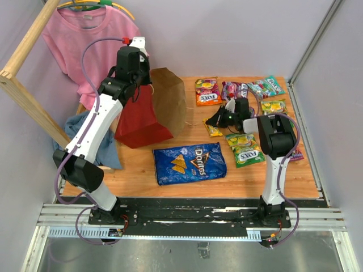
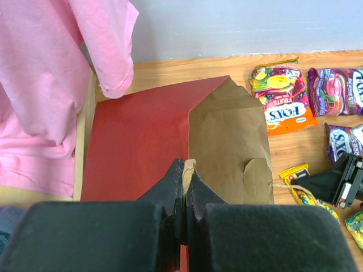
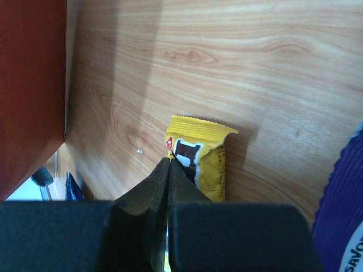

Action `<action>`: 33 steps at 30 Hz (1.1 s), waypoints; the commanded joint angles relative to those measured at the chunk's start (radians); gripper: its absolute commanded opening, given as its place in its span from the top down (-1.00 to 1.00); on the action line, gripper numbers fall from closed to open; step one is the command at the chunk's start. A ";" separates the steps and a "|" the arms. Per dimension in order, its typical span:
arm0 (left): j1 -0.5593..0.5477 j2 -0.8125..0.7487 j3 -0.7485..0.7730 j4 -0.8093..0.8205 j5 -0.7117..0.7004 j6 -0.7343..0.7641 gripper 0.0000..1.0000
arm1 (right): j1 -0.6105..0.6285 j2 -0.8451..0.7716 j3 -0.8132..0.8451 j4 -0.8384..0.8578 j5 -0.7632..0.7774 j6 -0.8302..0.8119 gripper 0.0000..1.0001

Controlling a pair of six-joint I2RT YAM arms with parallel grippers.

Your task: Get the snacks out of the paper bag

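Observation:
The paper bag (image 1: 139, 122), dark red outside and brown kraft inside, is on the table's left. My left gripper (image 1: 140, 82) holds it up from above. In the left wrist view the left gripper (image 2: 189, 164) is shut on a brown handle of the paper bag (image 2: 227, 136). Snacks lie on the wood: a blue Doritos bag (image 1: 190, 163), an orange Fox's packet (image 1: 207, 92), a purple one (image 1: 233, 89) and green ones (image 1: 245, 148). My right gripper (image 1: 212, 121) is low at a yellow candy bar (image 1: 213, 131). In its wrist view the right gripper (image 3: 169, 161) is shut and empty, just over the candy bar (image 3: 207, 164).
A pink T-shirt (image 1: 85, 39) hangs from a wooden frame (image 1: 28, 96) at the back left, with a blue cloth (image 1: 76, 133) below it. More packets (image 1: 271, 86) lie along the back right. Grey walls close in the table (image 1: 142, 187).

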State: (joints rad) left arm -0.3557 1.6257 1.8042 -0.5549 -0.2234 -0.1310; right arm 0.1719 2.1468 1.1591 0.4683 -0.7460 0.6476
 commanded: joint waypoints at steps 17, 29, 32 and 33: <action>0.006 -0.047 -0.009 0.032 0.026 -0.006 0.98 | -0.011 -0.408 -0.146 -0.071 0.034 -0.062 0.99; 0.005 -0.068 -0.016 0.062 0.108 -0.031 0.99 | -0.011 -0.403 -0.385 -0.016 0.107 -0.073 0.99; 0.005 -0.069 -0.010 0.060 0.114 -0.035 0.99 | -0.011 -0.378 -0.356 -0.055 0.114 -0.085 0.99; 0.006 -0.071 -0.007 0.058 0.114 -0.036 0.99 | -0.011 -0.378 -0.348 -0.059 0.117 -0.078 0.99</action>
State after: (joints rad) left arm -0.3557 1.5944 1.7927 -0.5388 -0.1398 -0.1543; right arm 0.1715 1.7477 0.7670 0.4278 -0.6559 0.5941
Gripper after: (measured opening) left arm 0.018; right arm 0.009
